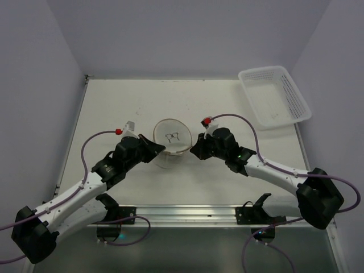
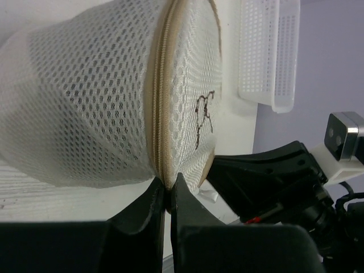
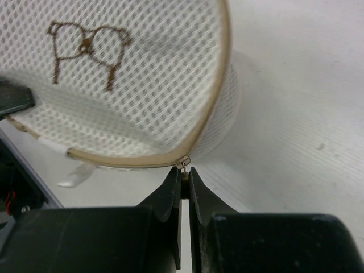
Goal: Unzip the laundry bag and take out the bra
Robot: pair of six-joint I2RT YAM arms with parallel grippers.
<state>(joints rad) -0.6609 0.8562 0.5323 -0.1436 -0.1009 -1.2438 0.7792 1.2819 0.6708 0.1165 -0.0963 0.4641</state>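
Round cream mesh laundry bag [image 1: 170,141], tan zipper rim [image 2: 157,108], middle of worktop [image 1: 114,102]. My left claw [image 2: 166,196] pinches that rim; my right claw [image 3: 183,181] pinches the small metal zipper pull [image 3: 183,164].

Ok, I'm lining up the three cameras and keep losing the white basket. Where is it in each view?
Top external: the basket sits at the table's far right corner, upper right of the picture.
Left wrist: the basket is at the top right, behind the laundry bag.
Right wrist: not in it.
Shared landmark: the bra outline on the bag's face.
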